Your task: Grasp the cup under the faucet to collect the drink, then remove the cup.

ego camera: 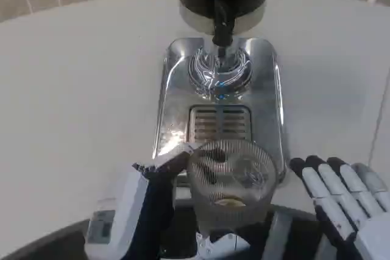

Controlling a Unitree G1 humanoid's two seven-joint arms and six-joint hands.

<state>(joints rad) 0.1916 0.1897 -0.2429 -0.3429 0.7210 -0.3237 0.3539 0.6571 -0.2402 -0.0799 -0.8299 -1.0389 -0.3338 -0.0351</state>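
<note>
While left hand (152,196) grips ribbed clear cup (231,184) over mirrored chrome tray (177,89); right hand (344,202) spread flat.

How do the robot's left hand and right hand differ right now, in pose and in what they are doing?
The left hand holds the clear ribbed glass cup, fingers wrapped against its side; the right hand holds nothing. The left hand's fingers curl in; the right hand's are stretched out, apart from the cup. Both are raised above the table's near edge.

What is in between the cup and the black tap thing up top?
In the head view, the slotted drain grate and shiny tray lie between the cup and the faucet.
</note>
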